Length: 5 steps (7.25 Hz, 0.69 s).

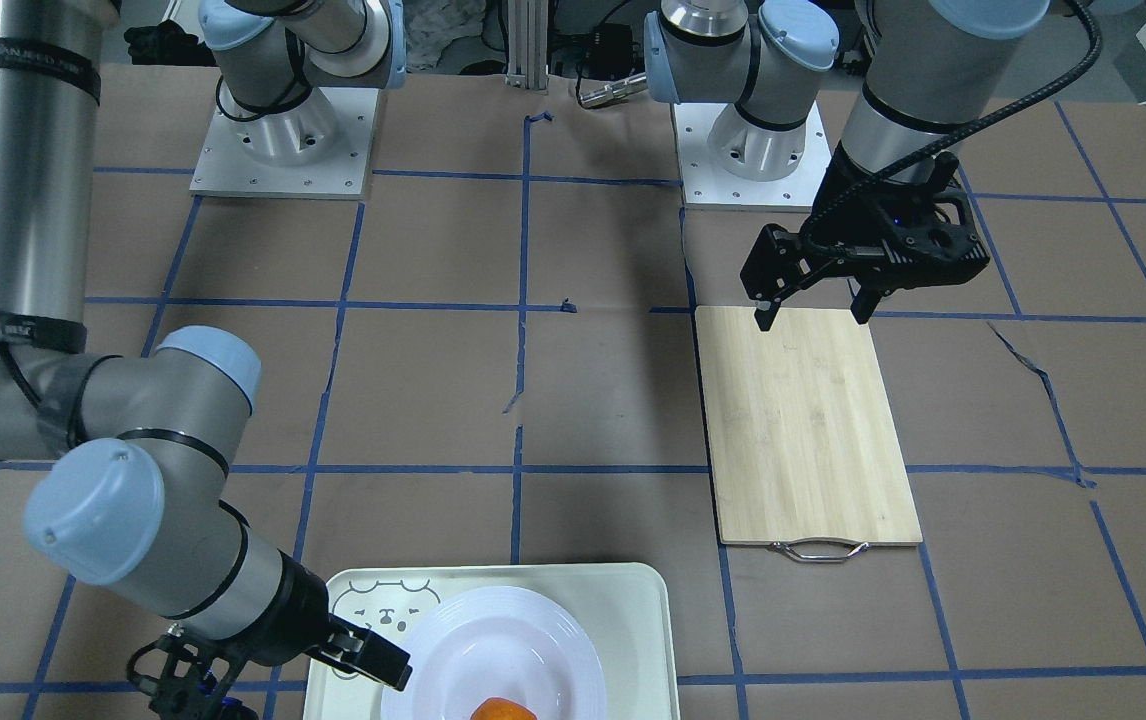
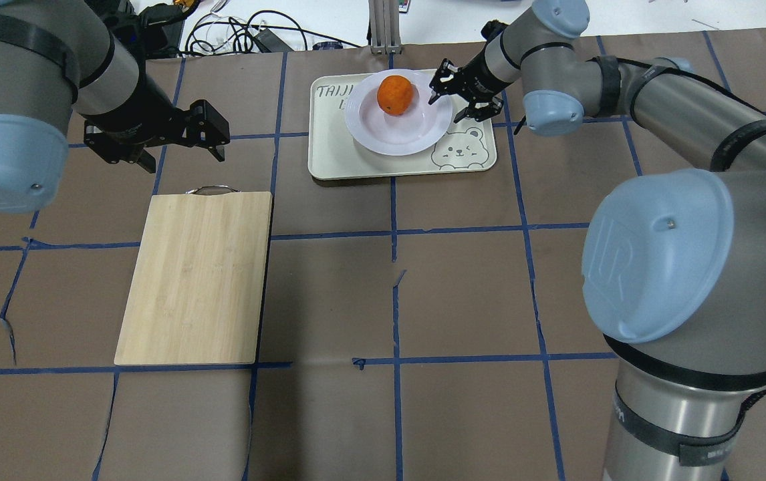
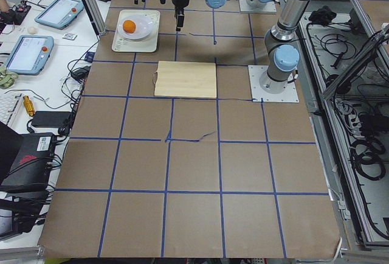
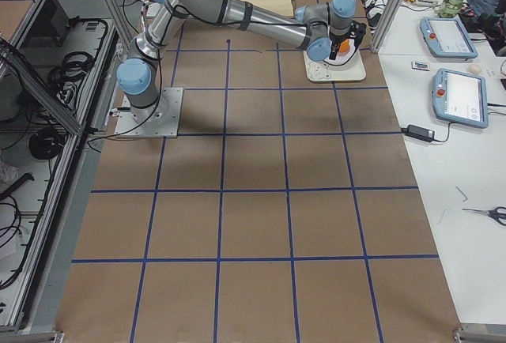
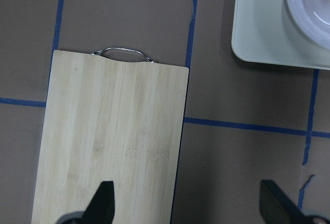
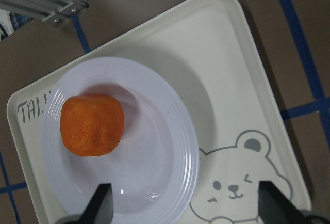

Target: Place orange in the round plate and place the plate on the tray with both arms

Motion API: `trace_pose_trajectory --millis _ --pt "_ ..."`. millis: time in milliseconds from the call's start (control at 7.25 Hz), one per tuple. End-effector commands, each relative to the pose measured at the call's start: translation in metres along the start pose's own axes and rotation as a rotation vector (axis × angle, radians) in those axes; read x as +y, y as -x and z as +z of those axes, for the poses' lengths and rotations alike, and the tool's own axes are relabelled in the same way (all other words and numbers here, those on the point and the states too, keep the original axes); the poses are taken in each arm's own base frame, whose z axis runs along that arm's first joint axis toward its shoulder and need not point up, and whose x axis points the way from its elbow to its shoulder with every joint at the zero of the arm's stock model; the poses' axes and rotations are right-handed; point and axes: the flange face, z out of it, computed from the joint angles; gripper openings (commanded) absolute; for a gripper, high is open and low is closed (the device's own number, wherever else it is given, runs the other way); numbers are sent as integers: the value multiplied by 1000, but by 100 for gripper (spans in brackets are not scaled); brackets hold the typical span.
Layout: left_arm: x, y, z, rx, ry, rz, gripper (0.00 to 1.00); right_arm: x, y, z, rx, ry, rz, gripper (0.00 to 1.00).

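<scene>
The orange (image 2: pixel 396 94) lies in the round plate (image 2: pixel 416 133), off to one side of its sunken centre. That white plate rests on the cream tray (image 2: pixel 329 160) with the bear face, at the far middle of the table. My right gripper (image 2: pixel 445 110) is open at the plate's right rim; in its wrist view one finger (image 6: pixel 102 203) is over the plate (image 6: pixel 170 146) and the other over the tray (image 6: pixel 232 69). My left gripper (image 2: pixel 184 162) is open and empty, hovering by the handle end of the cutting board (image 2: pixel 196 274).
The bamboo cutting board (image 1: pixel 808 420) with a metal handle (image 5: pixel 124 52) lies on the robot's left half. Brown paper with blue tape lines covers the table. Cables and an aluminium post (image 2: pixel 379 27) sit beyond the tray's far edge.
</scene>
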Motion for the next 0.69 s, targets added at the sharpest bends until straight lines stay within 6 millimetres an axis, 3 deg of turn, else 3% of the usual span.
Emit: trace_pose_trajectory --millis 0,276,414,552 --pt "0 0 0 0 -2 0 100 50 24 -109 250 20 -164 100" --pt "0 0 0 1 -2 0 100 112 17 -193 303 101 -209 100" --pt "0 0 0 1 -2 0 100 138 8 -203 306 105 -286 100" --pt "0 0 0 1 -2 0 100 142 -1 -185 298 73 -318 100"
